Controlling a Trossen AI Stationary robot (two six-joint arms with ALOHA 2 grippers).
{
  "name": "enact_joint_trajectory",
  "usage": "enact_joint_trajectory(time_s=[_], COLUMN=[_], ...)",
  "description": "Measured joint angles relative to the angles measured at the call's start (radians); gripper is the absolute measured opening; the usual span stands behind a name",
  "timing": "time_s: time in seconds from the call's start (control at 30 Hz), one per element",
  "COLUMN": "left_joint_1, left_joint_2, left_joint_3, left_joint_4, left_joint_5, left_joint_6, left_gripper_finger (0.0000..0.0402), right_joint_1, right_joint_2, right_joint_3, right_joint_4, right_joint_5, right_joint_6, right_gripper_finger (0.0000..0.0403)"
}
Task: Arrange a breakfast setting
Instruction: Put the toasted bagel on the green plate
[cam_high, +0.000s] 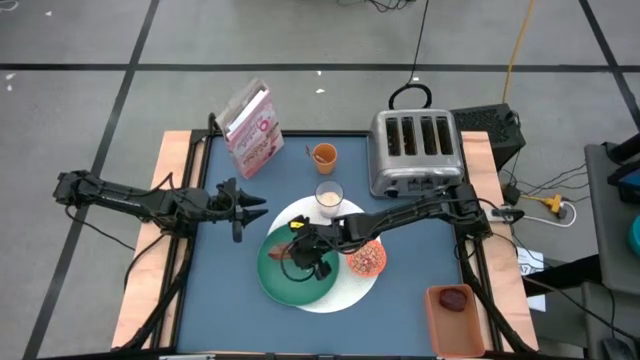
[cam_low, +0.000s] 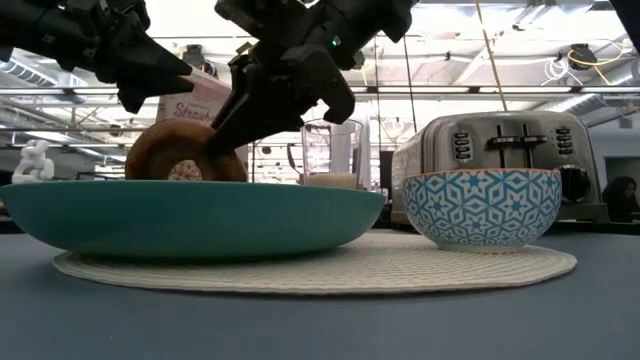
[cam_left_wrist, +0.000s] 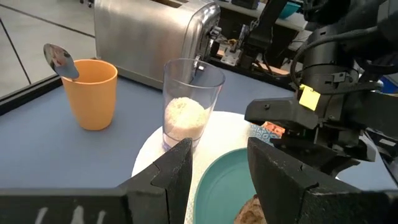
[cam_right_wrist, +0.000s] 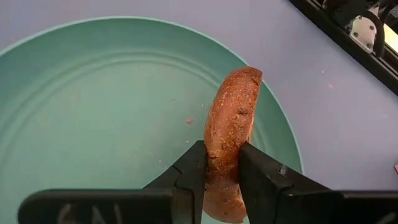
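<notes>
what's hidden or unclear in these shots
- Bagel: in the high view, the right gripper partly covers it.
- Bagel's lower edge: in the low view, the green plate rim hides whether it touches.
- Spoon: in the left wrist view, the orange cup hides its handle.

1. The green round plate (cam_low: 190, 222) sits on the larger white disc (cam_low: 320, 268), which lies flat on the counter (cam_low: 320, 325);
2. the right hand (cam_low: 232, 118) grips the brown bagel (cam_low: 185, 152) upright above the plate;
3. the patterned bowl (cam_low: 481, 208) rests on the disc beside the plate;
4. behind stand the milk glass (cam_low: 331, 152), a toaster (cam_low: 500, 150) and the pink cereal box (cam_low: 195, 104);
5. the left hand (cam_low: 150, 75) hovers at upper left.
</notes>
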Motion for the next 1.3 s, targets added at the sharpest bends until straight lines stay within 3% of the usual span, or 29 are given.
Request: enact_joint_trajectory(time_s=[0.57, 0.9, 1.3], left_joint_1=[0.0, 0.0, 0.0], left_joint_2=[0.0, 0.0, 0.0], left_joint_3=[0.0, 0.0, 0.0], left_joint_4=[0.001, 0.001, 0.001], left_joint_5=[0.0, 0.0, 0.0], left_joint_6=[0.006, 0.006, 0.005], left_gripper_finger=[0.0159, 0.0159, 0.0159], right_joint_1=[-0.003, -0.003, -0.003], right_joint_2=[0.0, 0.0, 0.0], right_joint_3=[-0.001, -0.001, -0.002], right_joint_4=[0.043, 0.043, 0.042], right_joint_5=[0.0, 0.0, 0.0], right_joint_6=[0.153, 0.132, 0.127], right_gripper_finger=[0.0075, 0.0076, 0.0149])
